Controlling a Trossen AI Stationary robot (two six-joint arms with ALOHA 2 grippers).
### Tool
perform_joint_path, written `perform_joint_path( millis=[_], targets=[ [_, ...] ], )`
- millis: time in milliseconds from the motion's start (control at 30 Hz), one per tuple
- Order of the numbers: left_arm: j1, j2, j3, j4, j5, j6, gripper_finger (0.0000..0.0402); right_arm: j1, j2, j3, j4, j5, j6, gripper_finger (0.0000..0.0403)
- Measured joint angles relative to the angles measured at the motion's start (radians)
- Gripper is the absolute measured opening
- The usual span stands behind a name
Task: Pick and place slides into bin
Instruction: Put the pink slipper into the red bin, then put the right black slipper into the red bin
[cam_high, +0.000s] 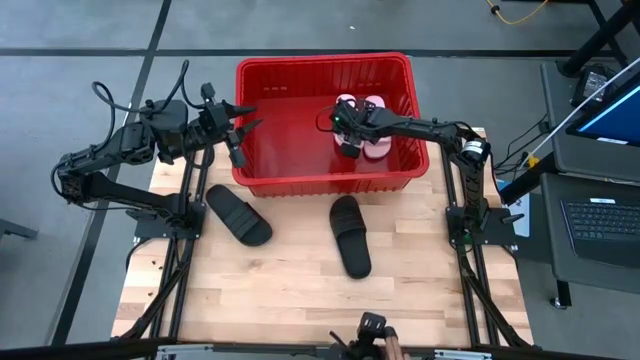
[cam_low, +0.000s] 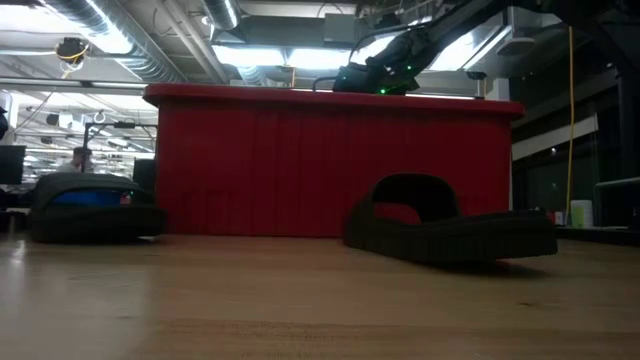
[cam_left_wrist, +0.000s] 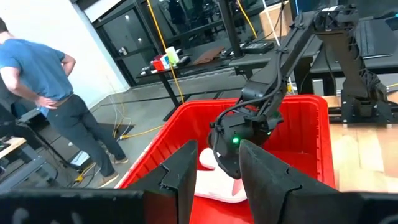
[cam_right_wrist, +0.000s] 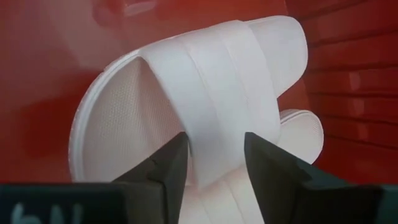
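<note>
Pale wooden tabletop (cam_high: 290, 290) carried a large rectangular bright red plastic bin (cam_high: 325, 178) with ribbed walls at its far middle. Two pale pink open-toe slide sandals (cam_high: 362, 125) lay side by side inside the bin, toward its right half. Right gripper (cam_high: 349, 135) reached down into the bin over them; in the right wrist view its two dark fingers (cam_right_wrist: 168, 171) stood apart astride the wide strap of one pink slide (cam_right_wrist: 199, 118), not pinching it, with the second pink slide (cam_right_wrist: 301, 127) partly showing beyond. Left gripper (cam_high: 238, 130) hung at the bin's left rim, fingers (cam_left_wrist: 183, 171) parted and holding nothing. Two black slide sandals sat on the table near the bin's front wall: one (cam_high: 238, 214) near the left, angled, the other (cam_high: 351, 235) nearer the middle, roughly lengthwise. Low view showed the black slides (cam_low: 450, 225) and (cam_low: 90, 208) in front of the red wall, right arm (cam_low: 385, 72) above the rim. Beyond the table a person in a blue shirt (cam_left_wrist: 46, 93) stood on the floor, hands on hips. Laptop (cam_high: 600, 225) sat on a side stand to the right.
</note>
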Motion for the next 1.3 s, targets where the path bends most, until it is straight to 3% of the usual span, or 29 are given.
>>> perform_joint_path(
  millis=[400,800,1033,1133,1300],
  targets=[
    [0.000,0.000,0.000,-0.017,0.000,0.000,0.0115,0.003,0.000,0.022,-0.071,0.097,0.000,0.0159],
    [0.000,0.000,0.000,-0.054,0.000,-0.024,0.0115,0.011,0.000,0.112,-0.131,0.093,0.001,0.0158],
    [0.000,0.000,0.000,-0.056,0.000,-0.024,0.0115,0.016,0.000,0.242,-0.268,0.022,0.032,0.0155],
    [0.000,0.000,0.000,-0.058,0.005,-0.024,0.0115,0.020,0.000,0.312,-0.342,-0.022,0.039,0.0122],
    [0.000,0.000,0.000,-0.094,0.063,-0.024,0.0115,0.045,-0.001,0.425,-0.429,-0.031,0.083,0.0014]
  ],
)
